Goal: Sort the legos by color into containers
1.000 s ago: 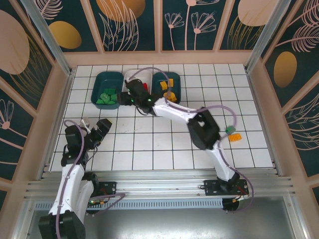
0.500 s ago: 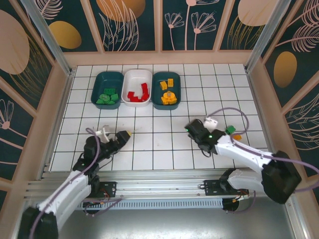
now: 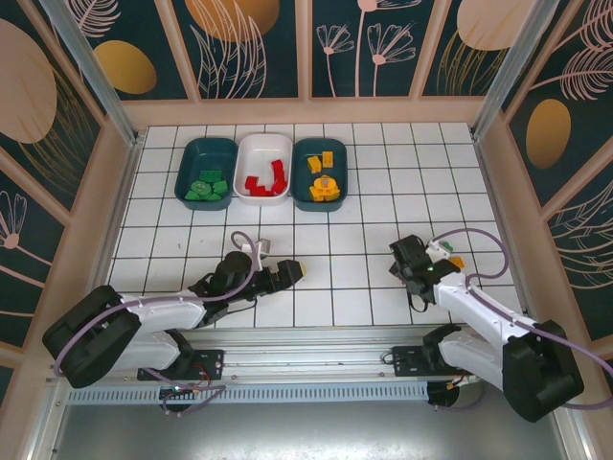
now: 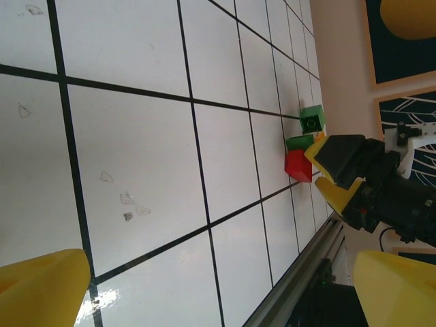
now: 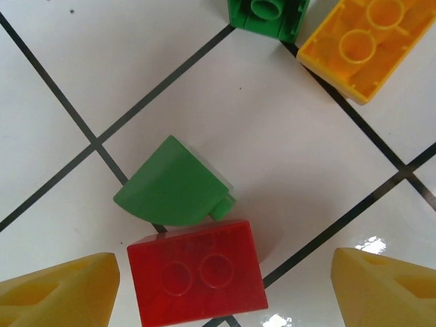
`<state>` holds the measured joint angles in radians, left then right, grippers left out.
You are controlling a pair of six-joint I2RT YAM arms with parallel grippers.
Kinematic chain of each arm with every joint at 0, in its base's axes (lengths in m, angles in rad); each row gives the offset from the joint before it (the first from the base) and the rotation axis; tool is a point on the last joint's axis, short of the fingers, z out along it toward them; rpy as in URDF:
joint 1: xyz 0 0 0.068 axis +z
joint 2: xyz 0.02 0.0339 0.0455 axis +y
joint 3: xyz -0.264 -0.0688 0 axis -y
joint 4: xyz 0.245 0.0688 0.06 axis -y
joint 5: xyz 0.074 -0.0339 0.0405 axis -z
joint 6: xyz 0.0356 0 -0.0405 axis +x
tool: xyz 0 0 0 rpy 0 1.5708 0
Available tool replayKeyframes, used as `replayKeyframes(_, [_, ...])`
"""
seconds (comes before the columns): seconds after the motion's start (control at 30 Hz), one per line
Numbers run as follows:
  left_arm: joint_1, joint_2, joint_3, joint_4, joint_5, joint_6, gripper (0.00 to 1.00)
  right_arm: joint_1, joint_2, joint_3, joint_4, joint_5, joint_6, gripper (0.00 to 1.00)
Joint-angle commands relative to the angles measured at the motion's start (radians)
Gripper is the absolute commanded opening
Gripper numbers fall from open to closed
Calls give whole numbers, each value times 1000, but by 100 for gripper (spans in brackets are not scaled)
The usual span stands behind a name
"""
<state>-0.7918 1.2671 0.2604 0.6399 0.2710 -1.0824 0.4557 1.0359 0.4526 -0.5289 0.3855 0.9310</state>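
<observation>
The white tiled table [image 3: 383, 192] carries the three containers in a row at the upper centre of the top view: a teal tub [image 3: 206, 149] of greens, the white tub [image 3: 263, 149] of reds, and a second teal tub [image 3: 301, 177] of yellow-orange pieces. Low in that view, left of centre, our left gripper [image 3: 292, 274] lies near the tiles, spread wide and empty. The right gripper [image 5: 228, 293] hangs over the loose legos at the lower right, its fingers well apart and holding nothing. In its wrist view the red brick [image 5: 197, 272] sits at the lower centre between the fingertips. The green curved piece [image 5: 174, 184] lies hard against the brick's upper edge, touching as far as we can tell. A green brick [image 5: 269, 17] and a yellow-orange brick [image 5: 364, 44] lie apart at the top right. We judge the red brick is the one to take. We should centre on it, turn the wrist to match its slight skew, come straight down, and close across its free sides so the green neighbour is neither pinched nor dragged. It then belongs in the white tub.
</observation>
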Motion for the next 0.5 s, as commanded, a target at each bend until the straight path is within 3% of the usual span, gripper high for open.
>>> replayKeyframes(0.0, [-4, -37, 20, -6, -51, 23, 99, -31, 24, -16, 92, -63, -88, 78])
replayKeyframes(0.27, [-4, -126, 29, -117, -101, 45, 98, -51, 126, 4, 167, -135, -154, 64])
replayKeyframes(0.47, [-4, -164, 16, -144, -129, 40, 98, -50, 85, -23, 187, -152, -160, 37])
